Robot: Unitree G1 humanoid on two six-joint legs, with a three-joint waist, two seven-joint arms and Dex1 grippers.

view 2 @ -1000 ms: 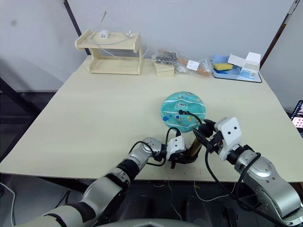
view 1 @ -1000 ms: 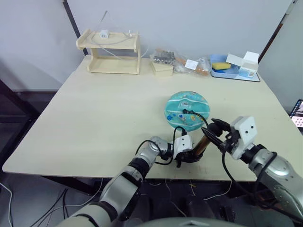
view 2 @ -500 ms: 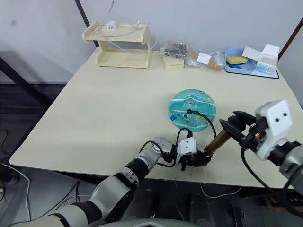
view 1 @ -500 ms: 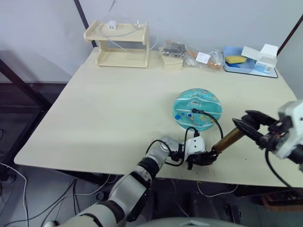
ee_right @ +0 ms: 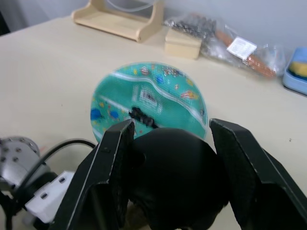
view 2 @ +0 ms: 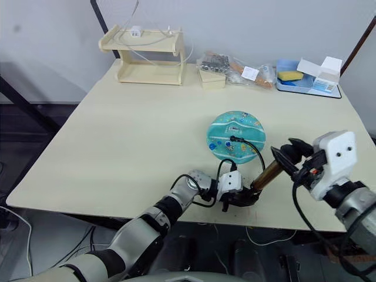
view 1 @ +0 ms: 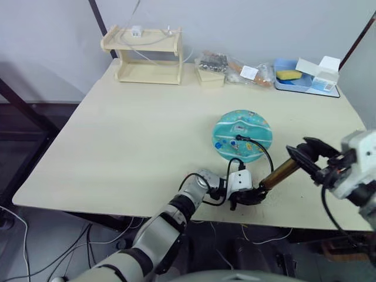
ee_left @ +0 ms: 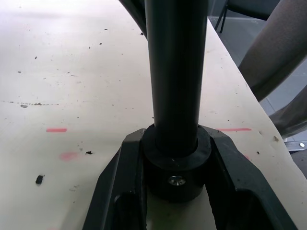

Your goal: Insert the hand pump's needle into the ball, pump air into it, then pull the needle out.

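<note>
The slim hand pump (view 1: pixel 281 172) with its amber-gold translucent cylinder is leaning from the near edge of the pale counter (view 1: pixel 129 141) up toward the right, its black base cap being clenched between the two black fingers of the left hand (view 1: pixel 249 197) and its black T-handle sitting gripped in the right hand (view 2: pixel 284 157). The flattened teal-turquoise ball (view 1: pixel 242 134) with white seam lines and cartoon prints is lying on the counter just beyond both hands. The pump's thin black hose (view 1: pixel 262 150) is curving from the base up to a small black fitting resting on the ball's top face, the needle itself being too small to make out.
</note>
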